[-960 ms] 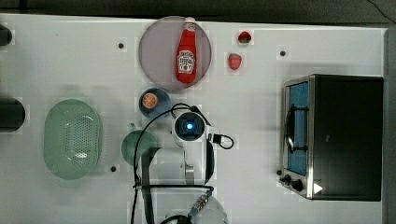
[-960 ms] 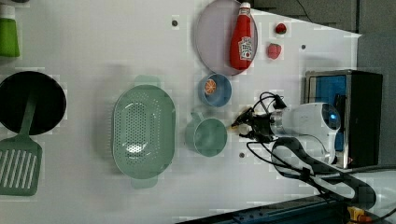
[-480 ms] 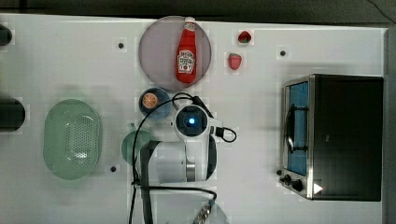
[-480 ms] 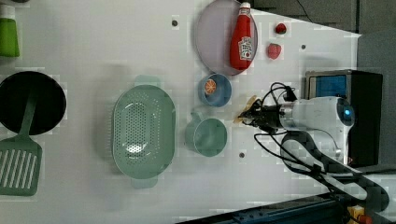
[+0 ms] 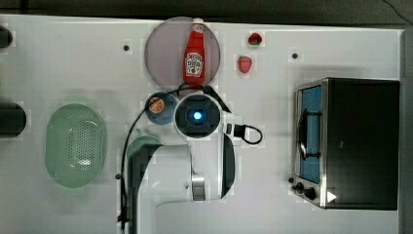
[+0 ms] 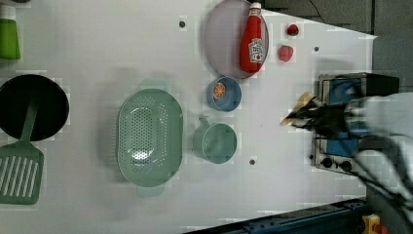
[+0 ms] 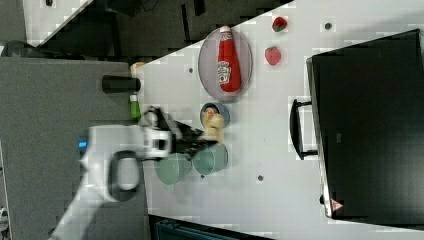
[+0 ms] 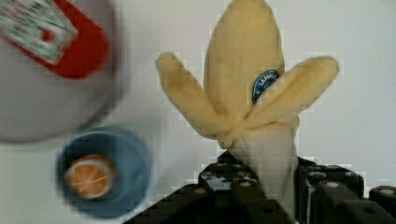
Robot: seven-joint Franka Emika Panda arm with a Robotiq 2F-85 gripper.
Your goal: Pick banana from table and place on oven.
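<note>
The gripper is clamped on the lower end of the banana. The banana's long axis runs straight out from the gripper, peel flaps splayed to either side. It hangs above the tabletop, beside the oven in the left view. Its lower end is hidden between the fingers.

a ketchup bottle lies on a grey plate. two strawberries sit beside it. an orange slice rests in a blue bowl, near a teal cup, green colander, black pan and spatula.
</note>
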